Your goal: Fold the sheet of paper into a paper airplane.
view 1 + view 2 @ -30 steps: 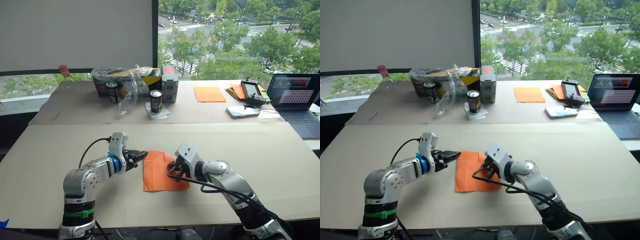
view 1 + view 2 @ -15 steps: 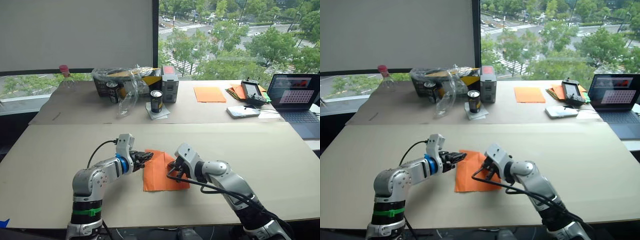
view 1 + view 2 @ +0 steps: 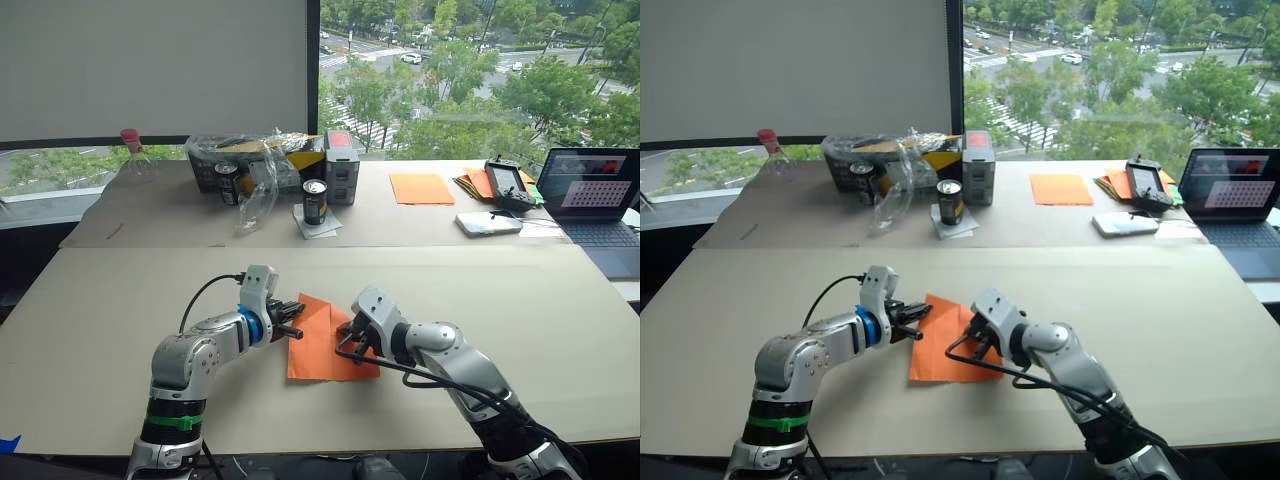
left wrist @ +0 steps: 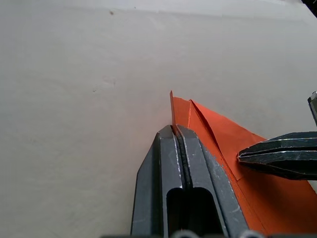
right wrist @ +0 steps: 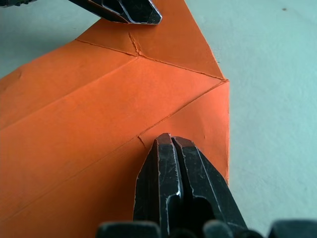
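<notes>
On the table, creased paper between both grippers. Left gripper pinched shut on paper's lifted far-left corner; right gripper closed, pressing paper's right edge. Corner fold likely underway; next, lay corner toward centre crease, flatten.

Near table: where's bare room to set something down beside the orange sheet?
Free: the near table left of the left hand, and right of the right hand toward the laptop. Crowded: around the sheet of paper.

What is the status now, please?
Left hand shut on paper corner, lifting it. Right hand shut, pressing paper flat. Nothing in the way.
</notes>
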Tool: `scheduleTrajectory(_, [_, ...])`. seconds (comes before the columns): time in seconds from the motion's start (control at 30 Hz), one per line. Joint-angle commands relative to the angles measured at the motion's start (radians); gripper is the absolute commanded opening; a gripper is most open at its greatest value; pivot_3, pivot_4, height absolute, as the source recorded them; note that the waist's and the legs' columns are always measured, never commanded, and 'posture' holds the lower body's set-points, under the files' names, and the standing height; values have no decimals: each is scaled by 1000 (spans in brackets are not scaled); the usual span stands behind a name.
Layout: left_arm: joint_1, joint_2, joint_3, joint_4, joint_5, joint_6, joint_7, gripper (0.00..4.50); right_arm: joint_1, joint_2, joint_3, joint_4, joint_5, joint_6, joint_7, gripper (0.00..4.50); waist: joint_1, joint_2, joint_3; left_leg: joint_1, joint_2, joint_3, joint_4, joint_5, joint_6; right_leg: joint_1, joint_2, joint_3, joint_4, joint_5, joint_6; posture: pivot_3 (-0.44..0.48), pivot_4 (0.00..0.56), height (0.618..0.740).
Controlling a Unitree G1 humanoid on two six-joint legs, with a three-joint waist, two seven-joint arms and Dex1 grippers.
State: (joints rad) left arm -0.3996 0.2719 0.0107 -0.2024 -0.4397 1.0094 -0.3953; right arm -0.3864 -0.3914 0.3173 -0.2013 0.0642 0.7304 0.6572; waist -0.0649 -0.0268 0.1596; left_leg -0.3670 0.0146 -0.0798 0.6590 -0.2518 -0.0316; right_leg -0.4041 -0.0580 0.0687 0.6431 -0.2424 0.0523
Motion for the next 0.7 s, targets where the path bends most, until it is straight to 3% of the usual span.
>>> scheduleTrajectory(0.03, [-24, 54, -77, 6, 104, -203, -42, 21, -35, 1, -53, 0, 7, 45, -35, 0, 4, 0, 1, -1, 0, 0, 0, 0, 0, -1, 0, 0, 0, 0, -1, 0, 150, 732])
scheduleTrajectory(0.4, [-45, 208, -302, 122, 383, -651, -201, 21, -47, 7, -115, -35, 14, 67, -91, 0, 26, 1, 4, -20, -1, 0, 0, 1, -1, -20, -2, 0, -1, 5, -8, 0, 150, 732])
scheduleTrajectory(0.7, [-39, 212, -360, 194, 549, -785, -178, 21, -7, 41, -117, -50, 41, 67, -109, 0, 23, 1, 4, -19, -1, 0, 1, 1, 0, -19, -2, 0, 1, 5, -8, 0, 150, 732])
